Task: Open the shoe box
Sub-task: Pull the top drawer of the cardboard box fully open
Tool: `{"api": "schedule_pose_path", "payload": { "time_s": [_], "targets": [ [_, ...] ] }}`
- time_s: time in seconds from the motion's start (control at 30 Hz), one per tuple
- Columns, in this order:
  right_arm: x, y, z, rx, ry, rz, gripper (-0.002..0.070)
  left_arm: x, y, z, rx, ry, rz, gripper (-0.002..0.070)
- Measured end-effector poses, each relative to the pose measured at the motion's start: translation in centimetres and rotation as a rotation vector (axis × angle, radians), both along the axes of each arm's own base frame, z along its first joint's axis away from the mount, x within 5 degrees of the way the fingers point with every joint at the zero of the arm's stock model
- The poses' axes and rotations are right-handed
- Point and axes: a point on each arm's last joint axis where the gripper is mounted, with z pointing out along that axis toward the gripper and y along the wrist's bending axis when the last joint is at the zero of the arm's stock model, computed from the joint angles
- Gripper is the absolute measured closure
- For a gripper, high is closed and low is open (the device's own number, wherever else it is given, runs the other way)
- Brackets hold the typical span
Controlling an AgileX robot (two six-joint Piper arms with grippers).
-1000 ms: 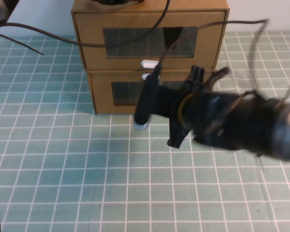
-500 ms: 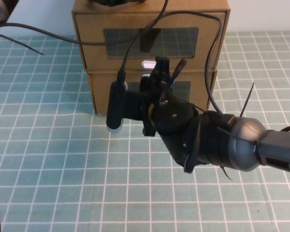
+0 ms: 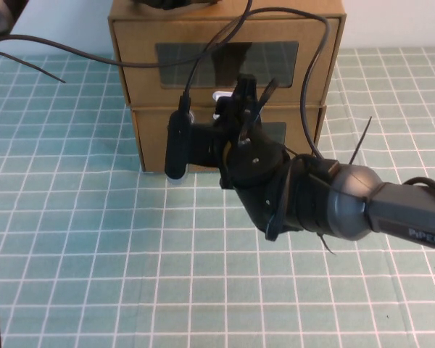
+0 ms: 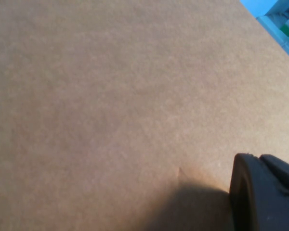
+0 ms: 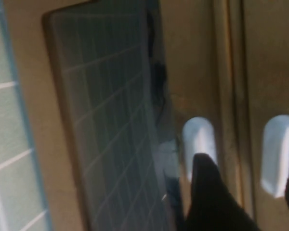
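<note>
The shoe box (image 3: 145, 72) is a brown cardboard stack of two windowed drawers at the back of the table. Each drawer has a white handle tab. My right gripper (image 3: 235, 105) is right at the box front, over the tabs. In the right wrist view this gripper (image 5: 248, 163) is open: one finger covers part of the lower drawer's tab (image 5: 198, 137), the other is at the upper tab (image 5: 278, 154). It grips nothing. My left gripper (image 4: 262, 192) shows only as a dark part close over plain cardboard (image 4: 111, 96).
A green mat with a white grid (image 3: 94, 254) covers the table around and in front of the box. Black cables (image 3: 72, 54) run across the box front and over the mat at the left. The right arm's body (image 3: 333, 206) stretches off to the right.
The right arm swung left and then in toward the box front, ending at the handle tabs. Its jaws have spread apart from shut.
</note>
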Motion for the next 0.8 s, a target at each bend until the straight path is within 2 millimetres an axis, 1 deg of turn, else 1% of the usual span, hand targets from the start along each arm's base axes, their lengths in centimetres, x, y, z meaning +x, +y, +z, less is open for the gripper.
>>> {"api": "schedule_pose_path", "payload": {
  "time_s": [0.23, 0.4, 0.53, 0.6, 0.67, 0.73, 0.77, 0.8],
  "targets": [
    [1.3, -0.4, 1.2, 0.033, -0.029, -0.027, 0.0368, 0.0, 0.0, 0.0, 0.000, 0.000, 0.000, 0.0679],
    [2.3, -1.2, 0.9, 0.037, -0.011, -0.021, 0.0368, 0.0, 0.0, 0.0, -0.001, -0.001, 0.001, 0.0679],
    [3.0, -1.2, 0.6, 0.037, -0.012, -0.015, 0.0382, 0.0, 0.0, 0.0, -0.001, -0.002, 0.002, 0.0679],
    [3.5, -1.2, 0.7, 0.036, -0.024, -0.019, 0.0437, 0.0, 0.0, 0.0, -0.001, -0.002, 0.002, 0.0679],
    [3.6, -1.1, 0.9, 0.037, -0.030, -0.020, 0.0547, 0.1, 0.0, -0.1, -0.001, -0.002, 0.004, 0.0679],
    [3.6, -1.0, 0.7, 0.050, -0.014, -0.015, 0.0615, 0.1, 0.0, -0.1, -0.002, -0.003, 0.005, 0.0679],
    [3.5, -0.9, 0.5, 0.055, -0.007, -0.014, 0.0638, 0.1, 0.0, -0.1, -0.002, -0.003, 0.005, 0.0679],
    [3.5, -0.9, 0.5, 0.061, 0.000, -0.016, 0.0647, 0.1, 0.0, -0.1, -0.002, -0.003, 0.005, 0.0679]
  ]
}}
